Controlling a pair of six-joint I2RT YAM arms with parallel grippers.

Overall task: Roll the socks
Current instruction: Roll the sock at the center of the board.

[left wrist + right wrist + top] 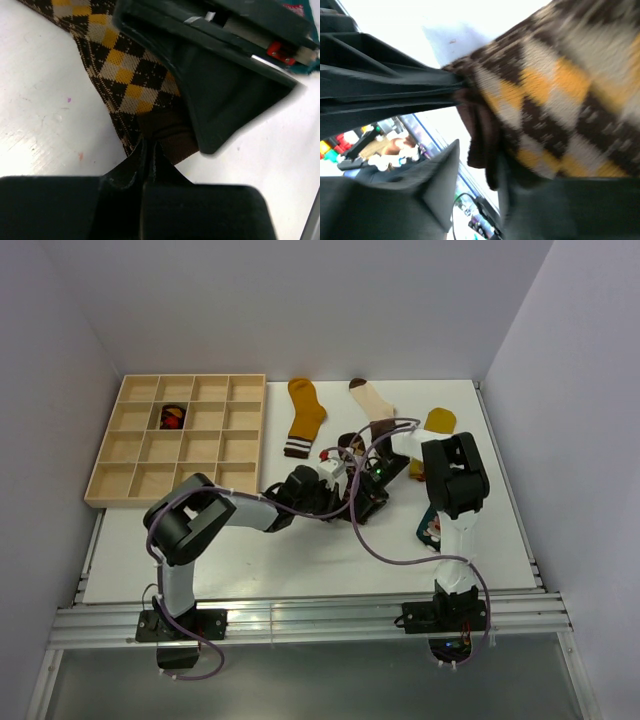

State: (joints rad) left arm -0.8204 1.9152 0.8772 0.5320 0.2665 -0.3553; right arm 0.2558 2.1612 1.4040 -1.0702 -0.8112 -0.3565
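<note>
Item: white table top [300, 560], bearing all that follows; pale wooden tray of square compartments [130, 462] at its far left, one small dark and orange rolled bundle [173, 417] in a second-row cell. Loose stock, flat along the far edge and well apart from the work: mustard sock with striped cuff [305, 418], cream sock with brown bands [373, 405], yellow sock [438, 423]; teal fabric [430, 525] beside the right arm. Piece in hand: brown, orange and grey argyle knit sock [117, 75], lying at mid-table between the two wrists, its plain brown end doubled over. Left gripper [149, 155]: fingers pressed together, nipping the edge of that brown end. Right gripper [477, 165]: jaws parted, the brown fold hanging between them, a gap showing on the near side, so apparently no grip. Step judged: starting the roll at the brown end. Handling note: the left pinch serves as anchor and should hold low on the table; the right jaws need to close across the full fold, not one layer, then turn it over evenly towards the argyle body, or the soft knit will likely slip and unroll
</note>
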